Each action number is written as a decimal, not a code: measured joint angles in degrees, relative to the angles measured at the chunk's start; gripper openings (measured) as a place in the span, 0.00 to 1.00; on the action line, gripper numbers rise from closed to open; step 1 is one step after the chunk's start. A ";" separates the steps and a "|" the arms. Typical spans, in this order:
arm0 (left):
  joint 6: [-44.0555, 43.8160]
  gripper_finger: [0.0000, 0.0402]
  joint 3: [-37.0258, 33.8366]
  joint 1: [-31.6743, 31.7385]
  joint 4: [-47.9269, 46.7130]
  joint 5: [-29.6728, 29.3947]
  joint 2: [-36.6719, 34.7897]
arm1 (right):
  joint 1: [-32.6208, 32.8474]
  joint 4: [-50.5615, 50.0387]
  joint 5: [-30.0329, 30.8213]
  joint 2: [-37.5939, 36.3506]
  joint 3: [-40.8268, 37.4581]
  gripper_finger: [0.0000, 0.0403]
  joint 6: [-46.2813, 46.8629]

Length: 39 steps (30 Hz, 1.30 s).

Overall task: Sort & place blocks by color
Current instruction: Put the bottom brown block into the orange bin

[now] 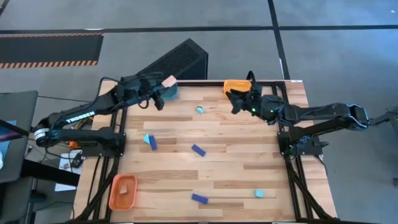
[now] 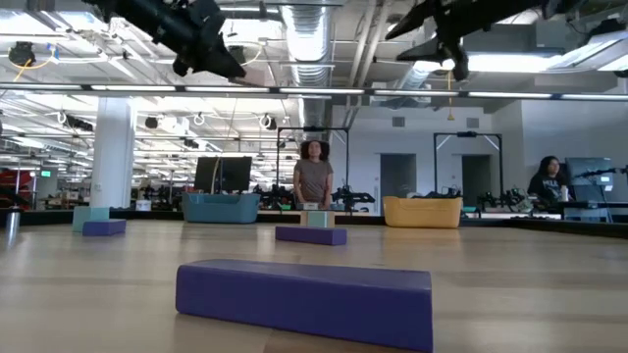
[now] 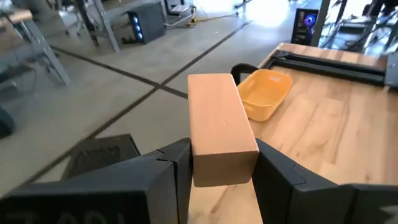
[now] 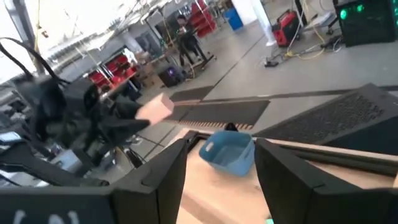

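Observation:
My left gripper is raised at the table's far left, shut on a pale tan wooden block next to the teal tray. At the far right my right gripper hangs open and raised by the yellow tray, with nothing between its fingers. Dark blue bars and cyan chunks lie flat on the wooden table. Another tan block lies in the orange tray. My left gripper pinches the tan block between its two fingers, by the two long sides at the end nearest the wrist. The fingers reach in from the table's left, nearly level, and lie along the block. Its free end sticks out ahead, lifted clear of the table.
The orange tray sits at the near left corner. A black box stands on the floor beyond the far edge. Black frame rails run along the table's left and right sides. People stand in the room behind.

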 joint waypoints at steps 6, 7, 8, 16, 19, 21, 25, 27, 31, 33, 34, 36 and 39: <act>-6.97 0.26 5.61 -3.55 -14.83 -1.05 -2.28 | -1.66 0.08 -1.09 0.93 0.02 0.49 1.47; -9.03 0.26 5.72 -5.25 -18.01 -1.96 -2.82 | -1.60 -1.71 -1.08 0.28 0.00 0.47 2.09; -11.61 0.26 5.65 -7.15 -21.26 -2.92 -3.48 | -1.34 -3.49 -1.04 -0.45 0.02 0.45 2.49; -44.33 0.26 -1.45 -33.30 -33.16 -20.75 -8.46 | 6.05 -22.11 -0.87 -8.74 0.02 0.31 3.70; -55.84 0.26 -3.60 -43.15 -33.27 -26.94 -7.88 | 12.50 -27.32 1.55 -11.39 0.02 0.29 5.91; -62.14 0.26 -4.04 -48.07 -33.26 -29.79 -5.97 | 17.75 -30.96 5.55 -12.46 0.02 0.29 7.71; -72.24 0.26 -4.09 -54.99 -32.39 -30.26 -0.32 | 27.33 -37.05 13.02 -12.50 0.00 0.30 13.78; -76.32 0.26 -4.09 -58.11 -31.68 -29.43 2.81 | 30.83 -39.36 15.50 -11.72 0.00 0.30 17.09; -83.66 0.26 -3.44 -63.24 -31.74 -26.20 8.71 | 36.29 -41.44 18.79 -9.17 -0.89 0.30 23.94; -85.81 0.26 -1.77 -65.22 -33.40 -24.35 11.18 | 38.54 -40.22 19.31 -8.37 -2.85 0.30 27.67; -86.60 0.26 -0.73 -65.93 -34.84 -23.52 12.18 | 39.60 -39.62 19.42 -7.75 -3.98 0.30 29.60; -88.06 0.26 1.24 -67.15 -38.86 -21.83 14.05 | 41.75 -36.49 19.64 -6.54 -6.28 0.30 32.99; -89.43 0.26 4.38 -68.11 -45.19 -20.29 15.77 | 44.16 -31.50 20.27 -4.82 -9.11 0.29 36.40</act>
